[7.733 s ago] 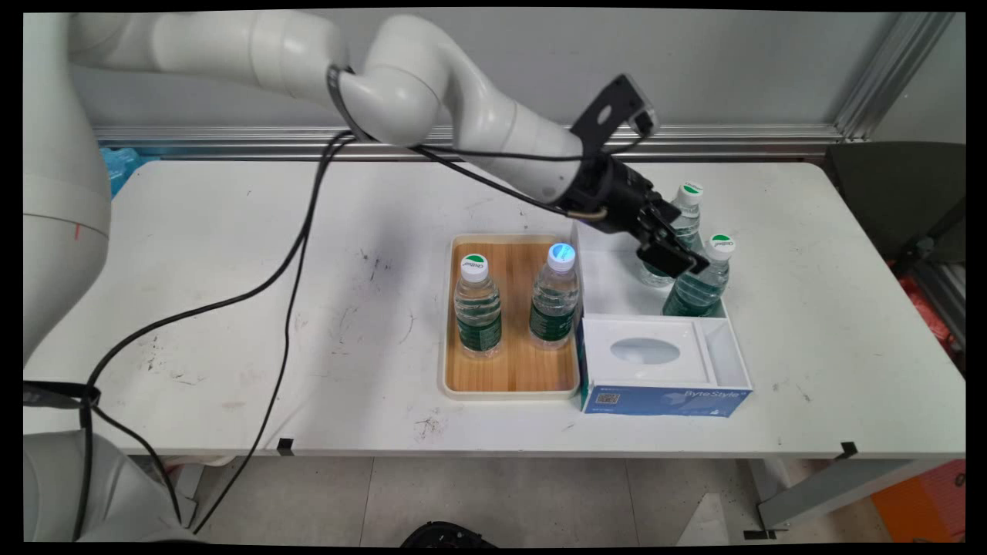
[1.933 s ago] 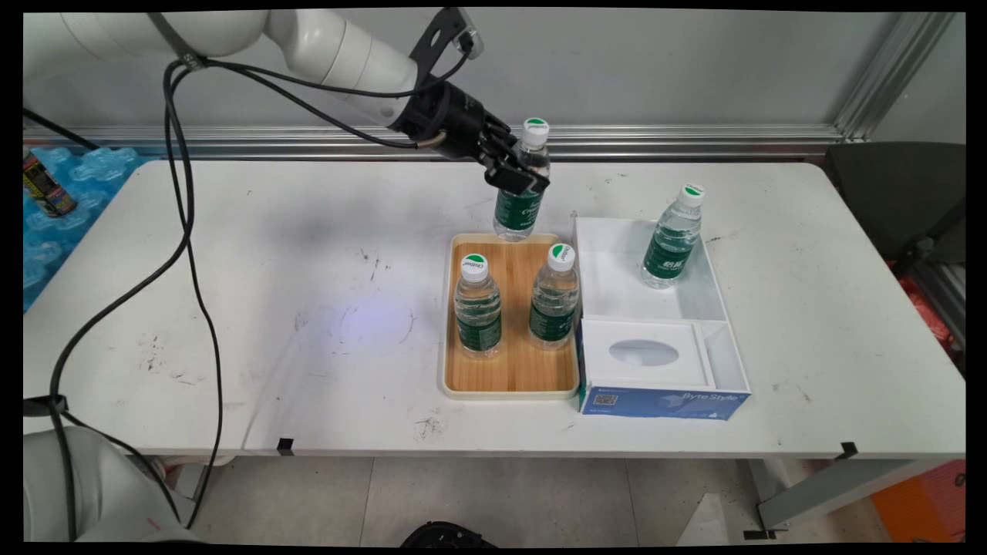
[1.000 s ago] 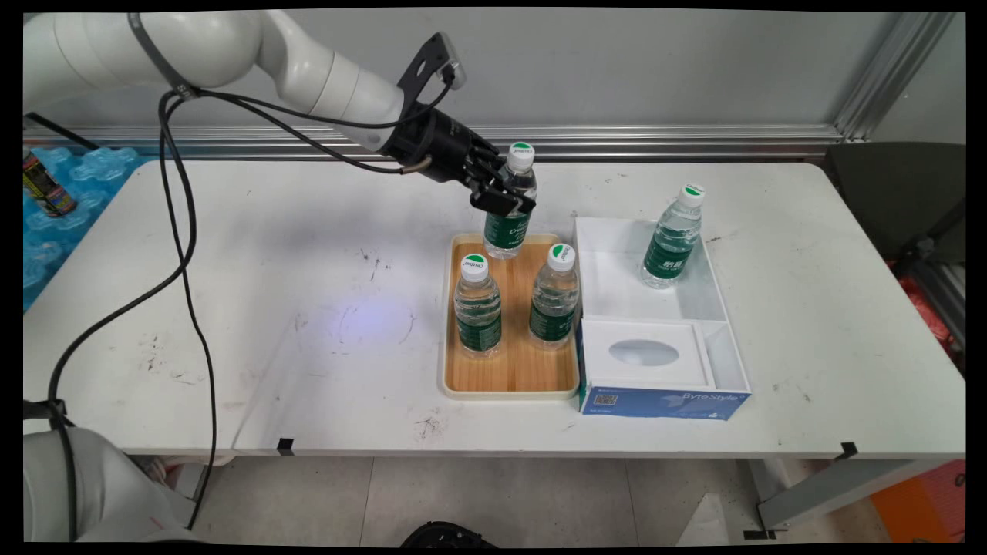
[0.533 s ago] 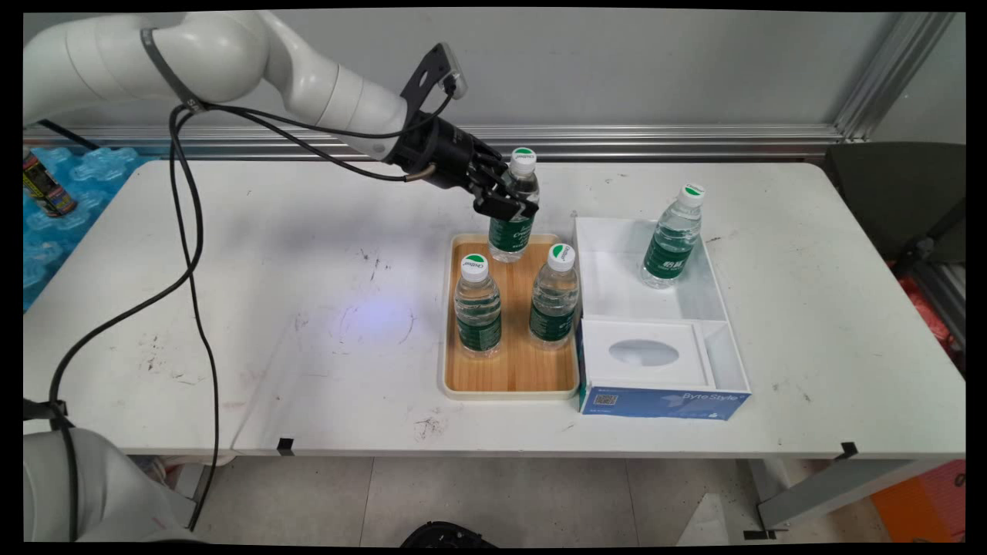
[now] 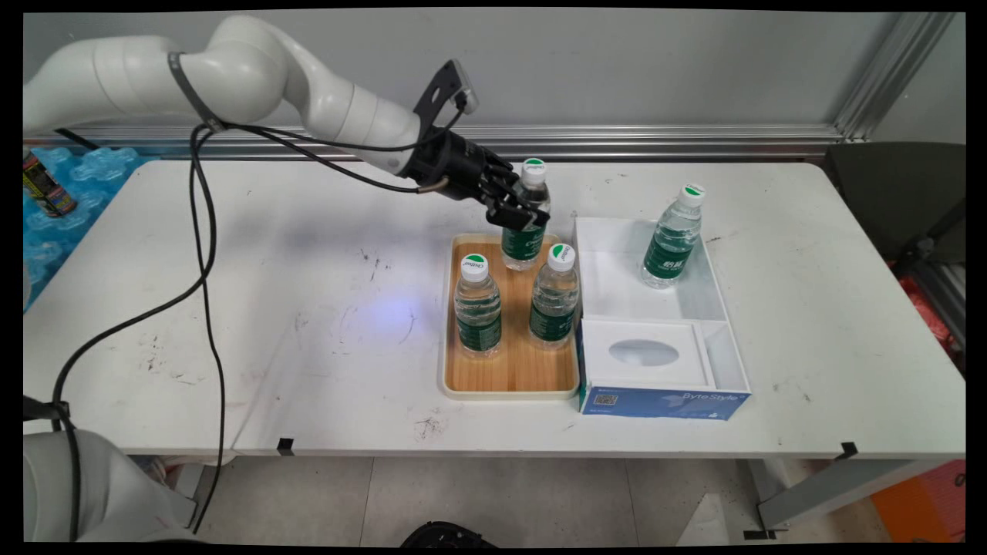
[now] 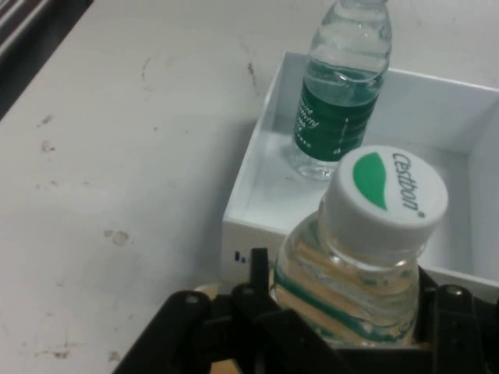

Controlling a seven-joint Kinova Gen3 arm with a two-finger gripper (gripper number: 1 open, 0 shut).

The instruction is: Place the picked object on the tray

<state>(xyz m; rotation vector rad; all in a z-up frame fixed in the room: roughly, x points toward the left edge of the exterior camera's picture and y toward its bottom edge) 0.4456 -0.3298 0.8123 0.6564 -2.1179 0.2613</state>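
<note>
the black gripper (image 5: 518,210) closes round a clear bottle (image 5: 525,223) with a dark green label and a white cap (image 6: 384,192) bearing a green leaf mark and green lettering, over the far edge of a tray (image 5: 509,389) with a cream rim and a light wood-grain floor, where two more clear bottles, the left bottle (image 5: 477,307) and the right bottle (image 5: 554,297), show the same green labels and green-and-white caps. a fourth bottle (image 5: 672,237) of like colours stands in the far part of a white box (image 5: 709,289) whose near wall is blue with pale lettering and what looks like a small dark code square. the table (image 5: 231,308) is white with dark scuffs, and at its far left corner lies something pale blue and knobbly (image 5: 85,173), too unclear to name.
</note>
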